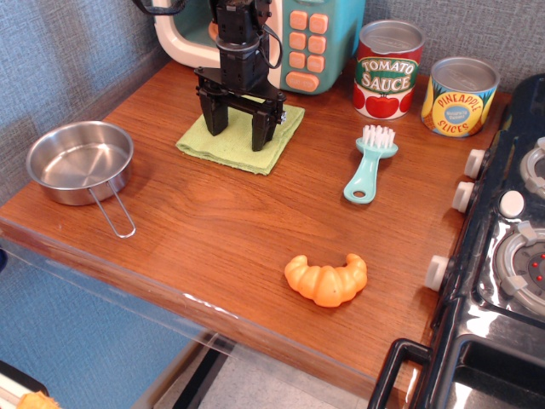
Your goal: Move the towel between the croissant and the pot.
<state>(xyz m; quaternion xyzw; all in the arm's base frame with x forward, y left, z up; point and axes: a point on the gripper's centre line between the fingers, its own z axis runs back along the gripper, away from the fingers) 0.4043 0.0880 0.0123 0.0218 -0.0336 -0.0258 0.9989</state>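
Observation:
The light-green towel [239,146] lies flat at the back of the wooden counter, in front of the toy microwave. My black gripper [239,134] stands over it, open, with both fingertips down on or just above the cloth. The steel pot [79,161] with its wire handle sits at the left edge. The orange croissant [327,279] lies near the front edge, right of centre.
A toy microwave [294,38] stands behind the towel. A teal brush [370,164] lies to the right of the towel. Tomato sauce can [387,68] and pineapple can [459,95] stand at the back right. A toy stove [511,239] borders the right side.

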